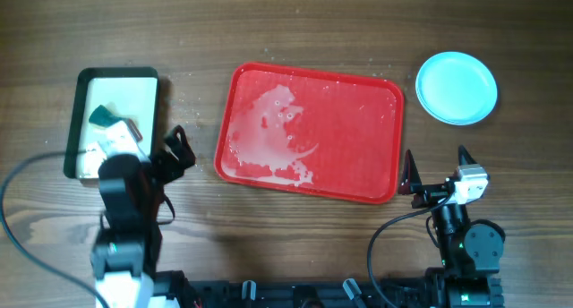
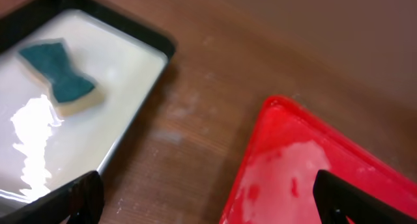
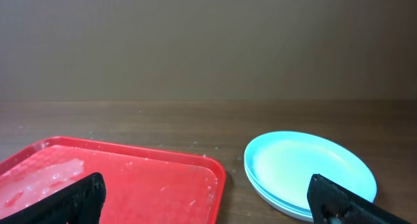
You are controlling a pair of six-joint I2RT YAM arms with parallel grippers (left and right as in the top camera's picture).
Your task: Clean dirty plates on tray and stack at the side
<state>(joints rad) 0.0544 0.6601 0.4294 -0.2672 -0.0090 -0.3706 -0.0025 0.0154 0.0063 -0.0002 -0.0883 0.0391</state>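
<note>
Closest to us, the left end effector is raised well above the wooden desk, between the two trays. Its fingers are spread wide and hold nothing. In the left wrist view, both dark fingertips sit at the bottom corners of the frame, with bare wood between them. On the other side, the right end effector is just off the near right corner of the tray. Its jaws are also wide apart and empty.

Next comes the tray itself, red and rectangular, lying flat in the middle of the desk. A whitish wet smear covers its left half, and no plate is on it. To its left is a smaller cream tray with a black rim. Its glossy floor holds a teal-topped sponge pinched in at the waist.

Farthest out, beyond the tray's far right corner and apart from it, we find the plates stacked on the desk. The right wrist view shows a pale blue plate on top with more rims beneath it. We cannot tell how many from these edges.
</note>
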